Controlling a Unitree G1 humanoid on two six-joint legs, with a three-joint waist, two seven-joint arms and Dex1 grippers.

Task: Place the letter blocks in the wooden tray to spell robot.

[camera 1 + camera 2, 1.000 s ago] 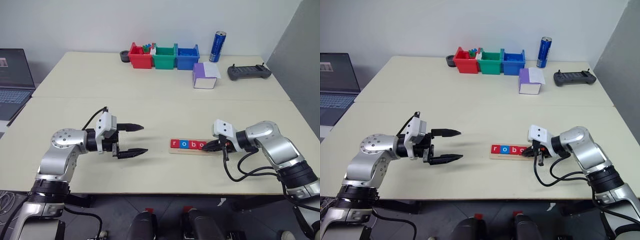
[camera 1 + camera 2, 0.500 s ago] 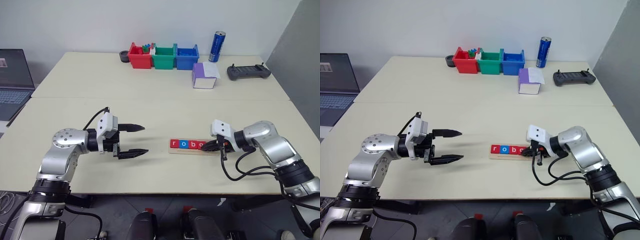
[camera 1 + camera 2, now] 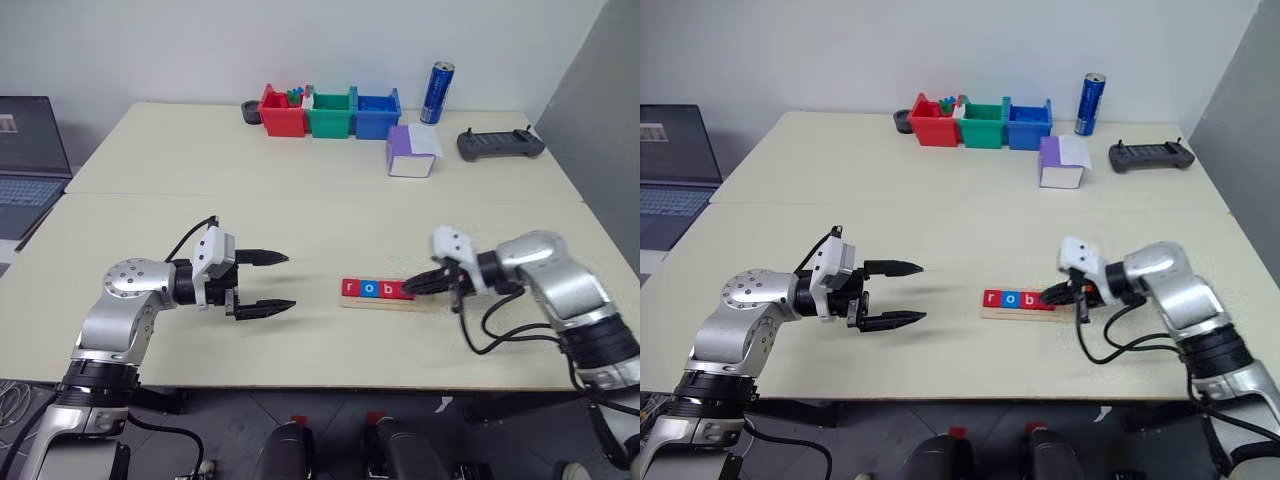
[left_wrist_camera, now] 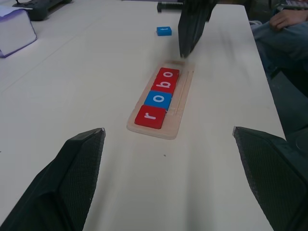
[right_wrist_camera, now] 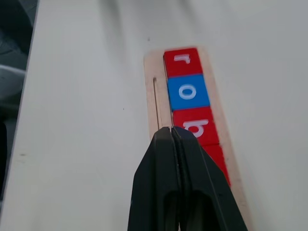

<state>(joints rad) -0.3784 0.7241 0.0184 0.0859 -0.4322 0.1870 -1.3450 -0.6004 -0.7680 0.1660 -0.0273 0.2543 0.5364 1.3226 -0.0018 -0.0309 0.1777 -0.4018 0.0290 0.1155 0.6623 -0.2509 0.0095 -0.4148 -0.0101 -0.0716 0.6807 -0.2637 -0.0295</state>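
Now, tray: the wooden tray (image 4: 179, 103) lies between our arms, holding four letter blocks (image 4: 158, 99) reading r, o, b, o.
Missing tile: a blue block (image 4: 163, 31) (likely the t) lies apart on the table.
Right gripper (image 3: 411, 286): pinched shut, empty, over the tray's end.
Left gripper (image 3: 272, 281): spread wide, empty, hanging clear.

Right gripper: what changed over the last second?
The right gripper, shut and empty, lifted off the right end of the wooden tray. The four tiles r, o, b, o stayed put. The left gripper stayed open and in place.
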